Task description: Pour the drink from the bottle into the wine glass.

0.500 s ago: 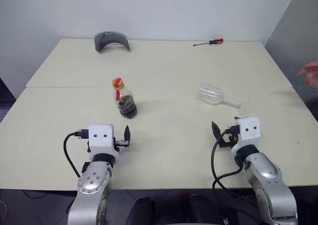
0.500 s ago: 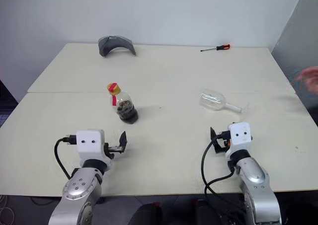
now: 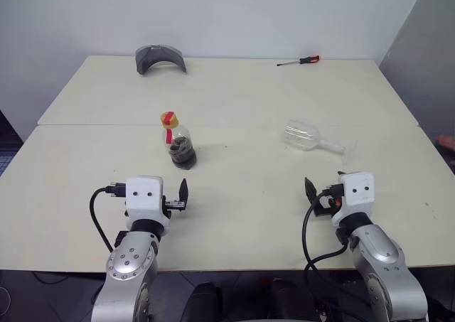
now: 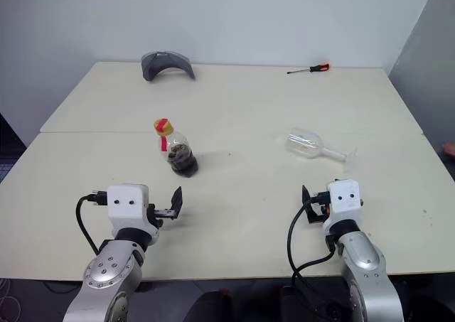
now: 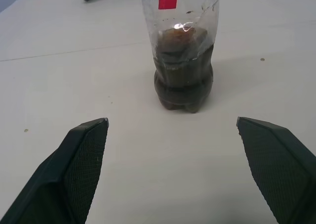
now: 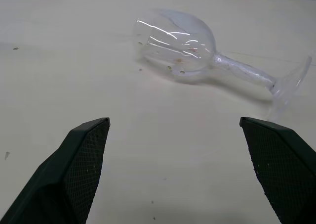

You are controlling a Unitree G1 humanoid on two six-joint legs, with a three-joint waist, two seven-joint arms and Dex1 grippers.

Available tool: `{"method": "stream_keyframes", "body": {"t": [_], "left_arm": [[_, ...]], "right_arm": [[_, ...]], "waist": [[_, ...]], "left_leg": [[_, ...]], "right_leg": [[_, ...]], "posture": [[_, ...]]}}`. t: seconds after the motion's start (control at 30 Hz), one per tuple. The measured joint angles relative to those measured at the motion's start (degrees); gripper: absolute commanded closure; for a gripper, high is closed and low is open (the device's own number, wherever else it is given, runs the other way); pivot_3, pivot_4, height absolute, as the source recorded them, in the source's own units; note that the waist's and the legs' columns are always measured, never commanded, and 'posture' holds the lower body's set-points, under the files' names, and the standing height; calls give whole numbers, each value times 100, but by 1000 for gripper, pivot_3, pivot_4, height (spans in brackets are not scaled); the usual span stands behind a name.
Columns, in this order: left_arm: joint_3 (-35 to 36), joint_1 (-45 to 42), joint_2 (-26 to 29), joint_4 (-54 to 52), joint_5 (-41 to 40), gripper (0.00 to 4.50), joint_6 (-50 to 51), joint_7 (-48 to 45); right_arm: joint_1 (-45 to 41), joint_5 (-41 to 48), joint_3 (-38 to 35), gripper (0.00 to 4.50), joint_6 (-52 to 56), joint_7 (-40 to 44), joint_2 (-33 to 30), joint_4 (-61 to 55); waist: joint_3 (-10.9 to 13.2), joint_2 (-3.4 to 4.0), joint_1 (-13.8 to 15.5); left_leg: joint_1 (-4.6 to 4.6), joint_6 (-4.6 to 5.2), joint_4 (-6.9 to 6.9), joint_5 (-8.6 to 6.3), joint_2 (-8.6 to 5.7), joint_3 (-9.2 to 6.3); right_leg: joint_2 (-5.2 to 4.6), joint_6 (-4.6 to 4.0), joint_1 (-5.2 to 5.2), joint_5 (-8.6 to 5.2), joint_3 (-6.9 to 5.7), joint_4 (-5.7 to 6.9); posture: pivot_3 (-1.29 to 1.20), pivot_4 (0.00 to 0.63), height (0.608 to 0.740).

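The bottle (image 3: 178, 141) stands upright left of the table's middle, with a yellow cap, a red label strip and the dark drink (image 5: 182, 80) filling its lower half. My left gripper (image 5: 171, 121) is open, a short way in front of the bottle and facing it, with nothing between its fingers. The wine glass (image 3: 307, 136) lies on its side right of the middle, bowl to the left and foot (image 6: 291, 83) to the right, and it looks empty. In front of the glass my right gripper (image 6: 174, 120) is open and apart from it.
A grey curved object (image 3: 160, 57) lies at the table's far edge, and a red-handled screwdriver (image 3: 300, 60) at the back right. A seam (image 3: 106, 125) runs across the tabletop behind the bottle. Part of a person's hand (image 4: 449, 149) shows at the right edge.
The person's hand at the right edge has dropped lower and drawn almost out of the picture. Both grippers, the bottle and the glass have stayed where they were.
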Motion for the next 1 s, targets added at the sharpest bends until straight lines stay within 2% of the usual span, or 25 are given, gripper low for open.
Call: {"method": "stream_keyframes", "body": {"t": [0.3, 0.5, 0.63, 0.8, 1.0], "left_arm": [[5, 143, -77, -4, -96, 27, 0, 12], [11, 163, -92, 8, -103, 27, -19, 14], [177, -135, 37, 429, -120, 27, -208, -26], [385, -806, 261, 1672, -397, 27, -836, -507], [383, -1315, 287, 2701, -612, 27, -1404, -906]], "right_arm": [[-78, 5, 52, 0, -5, 20, -59, 13], [-208, 257, -18, 0, -65, 424, -296, 149], [-437, 998, -271, 0, -129, 1153, -505, 268], [-900, 2413, -367, 0, 72, 2408, -938, 372], [-1395, 3253, -350, 0, 249, 3051, -1181, 651]], "waist": [[0, 0, 0], [0, 0, -2], [0, 0, 0], [1, 0, 3], [0, -1, 12]], "left_leg": [[0, 0, 0, 0, 0, 0], [0, 0, 0, 0, 0, 0], [2, 2, 1, -1, 0, -2], [2, 4, 2, -2, -2, -1], [2, 5, 3, -2, -1, -2]], "right_leg": [[0, 0, 0, 0, 0, 0], [0, 0, 0, 0, 0, 0], [3, 0, 2, 0, -3, 0], [2, -1, 4, 1, -3, -2], [1, -1, 4, 1, -5, 0]], "posture": [[0, 150, 740], [0, 150, 740], [0, 150, 740], [0, 150, 740], [0, 150, 740]]}}
